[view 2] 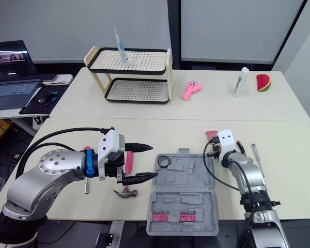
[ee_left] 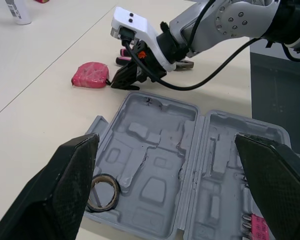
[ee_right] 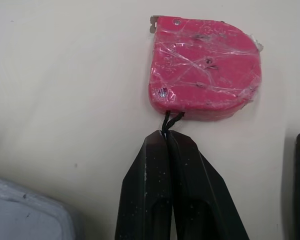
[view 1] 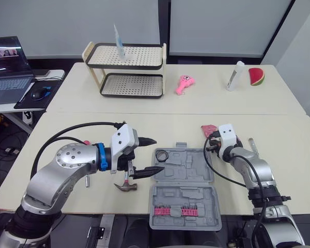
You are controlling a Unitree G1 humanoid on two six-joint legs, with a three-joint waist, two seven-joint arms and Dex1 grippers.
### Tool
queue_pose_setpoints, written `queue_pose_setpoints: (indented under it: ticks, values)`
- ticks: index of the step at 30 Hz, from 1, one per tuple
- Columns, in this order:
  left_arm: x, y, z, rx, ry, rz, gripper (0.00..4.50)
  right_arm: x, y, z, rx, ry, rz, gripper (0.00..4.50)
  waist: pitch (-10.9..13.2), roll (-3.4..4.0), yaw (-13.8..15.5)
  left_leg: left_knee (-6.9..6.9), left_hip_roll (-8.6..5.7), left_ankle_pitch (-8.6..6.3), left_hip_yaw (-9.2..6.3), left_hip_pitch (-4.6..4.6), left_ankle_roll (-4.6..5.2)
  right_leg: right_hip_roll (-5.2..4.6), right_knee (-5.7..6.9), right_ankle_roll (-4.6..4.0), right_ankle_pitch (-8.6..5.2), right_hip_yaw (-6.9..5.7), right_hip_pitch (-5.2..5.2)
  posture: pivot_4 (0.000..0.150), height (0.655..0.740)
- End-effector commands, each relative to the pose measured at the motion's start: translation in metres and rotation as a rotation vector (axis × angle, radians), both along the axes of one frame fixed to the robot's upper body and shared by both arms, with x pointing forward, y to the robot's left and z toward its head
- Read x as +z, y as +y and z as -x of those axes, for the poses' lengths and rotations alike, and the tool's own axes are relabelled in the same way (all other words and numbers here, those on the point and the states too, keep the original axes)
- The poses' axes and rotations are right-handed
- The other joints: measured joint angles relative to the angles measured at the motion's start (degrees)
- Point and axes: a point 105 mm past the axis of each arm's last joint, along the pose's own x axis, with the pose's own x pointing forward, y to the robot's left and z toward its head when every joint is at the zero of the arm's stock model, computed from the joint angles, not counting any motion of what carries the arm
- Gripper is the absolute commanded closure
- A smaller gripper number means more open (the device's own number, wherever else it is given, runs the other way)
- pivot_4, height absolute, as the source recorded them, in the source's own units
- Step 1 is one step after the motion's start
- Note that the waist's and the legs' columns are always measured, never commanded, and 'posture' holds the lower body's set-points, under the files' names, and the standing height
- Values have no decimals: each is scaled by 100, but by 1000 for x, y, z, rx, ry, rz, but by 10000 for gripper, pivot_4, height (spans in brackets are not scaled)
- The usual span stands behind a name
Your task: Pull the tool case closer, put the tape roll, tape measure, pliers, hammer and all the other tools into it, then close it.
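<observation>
Table [view 1: 292,144] holds open tool case [view 1: 183,168]; left fingers [ee_left: 65,185] wide; right fingers [ee_right: 150,190] pinch tape measure [ee_right: 205,70] cord

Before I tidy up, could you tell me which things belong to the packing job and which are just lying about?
Job: grey plastic tool case, black tape roll, pink tape measure, steel-headed hammer.
Lying about: cream two-tier rack, pink toy, white bottle, watermelon-slice toy, laptop.

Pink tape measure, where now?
Head views: pink tape measure on the table's right side, beyond the grey plastic tool case's far right corner; the right tool pinches its black cord.
</observation>
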Motion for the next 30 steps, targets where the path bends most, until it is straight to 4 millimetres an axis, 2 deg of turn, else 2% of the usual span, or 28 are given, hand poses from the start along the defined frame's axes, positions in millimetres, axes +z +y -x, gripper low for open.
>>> queue_pose_setpoints:
  ticks: [1,8,11,13,17,25,30]
  values:
    - [1,-3,3,-21,-23,1,0,10,0,1,10,-29,-19,44942,0,0,1,0,0,0,0,0,0,0,0,0,0,0,0,1500,7290]
    - [-5,-2,6,-39,-17,-20,0,15,-22,11,-14,-35,-2,44942,0,0,16,0,-2,0,-1,-3,0,-2,-1,0,0,0,-1,1500,7290]
    - [-11,-2,9,-58,-11,-38,0,14,-41,27,-36,-14,14,44942,0,1,24,-1,-1,0,-1,-3,1,-2,-2,0,0,1,0,1500,7290]
    - [-13,-2,11,-67,-9,-41,0,14,-46,36,-35,-2,18,44942,1,1,25,-2,-1,-1,-2,-4,1,-2,-4,0,0,1,1,1500,7290]
    - [-17,-2,13,-88,-4,-57,0,14,-50,54,-20,25,21,44942,1,2,16,-2,0,-1,-1,-4,2,-1,-4,0,0,4,1,1500,7290]
    - [-26,1,23,-166,20,-103,0,10,-51,107,56,129,29,44942,2,3,33,-7,-2,-1,-7,-7,2,-3,-14,0,0,6,5,1500,7290]
    - [-30,2,35,-257,28,-121,0,8,-63,133,54,193,44,44942,2,3,33,-6,-4,-1,-6,-3,2,-3,-16,0,0,6,13,1500,7290]
